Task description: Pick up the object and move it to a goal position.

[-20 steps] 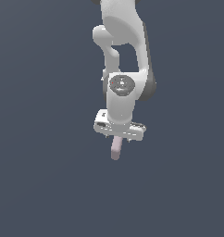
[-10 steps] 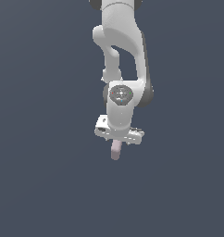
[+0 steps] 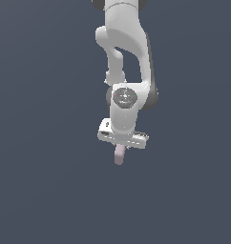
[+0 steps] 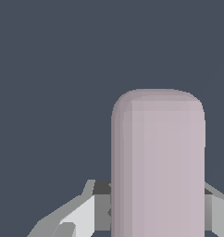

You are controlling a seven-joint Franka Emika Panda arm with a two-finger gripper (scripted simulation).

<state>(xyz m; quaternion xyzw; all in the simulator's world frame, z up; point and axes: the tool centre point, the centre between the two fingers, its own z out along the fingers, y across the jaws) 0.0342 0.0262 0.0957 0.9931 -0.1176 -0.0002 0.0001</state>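
gripped by the tool (image 3: 120, 148), the bar (image 3: 119, 156) lies flat on the ground between the fingers, its long axis across the tool's own axis and the last link of the white arm (image 3: 124, 57) above.

- tool: closed on the bar; in the wrist view the grey fingers (image 4: 79, 215) sit on either side of it, tight against its flanks with no gap showing. the contact itself is hidden behind the tool body in the exterior view.
- bar (image 4: 158, 162): pale pinkish-mauve, smooth and matte, elongated with a rounded free end; narrower than the tool. only a portion shows beyond the tool in the exterior view, the rest being covered.
- position: bar gripped but still resting on the ground, against a plain dark slate background; no counter edge, shadow or goal marker can be made out in either view.
- step, as judged: grip appears closed; lifting the bar and carrying it to the goal is what remains. where the goal lies cannot be told from these views.
- handling note: grip sits at one end of a long item, so the free end could swing or slip on a sharp move.
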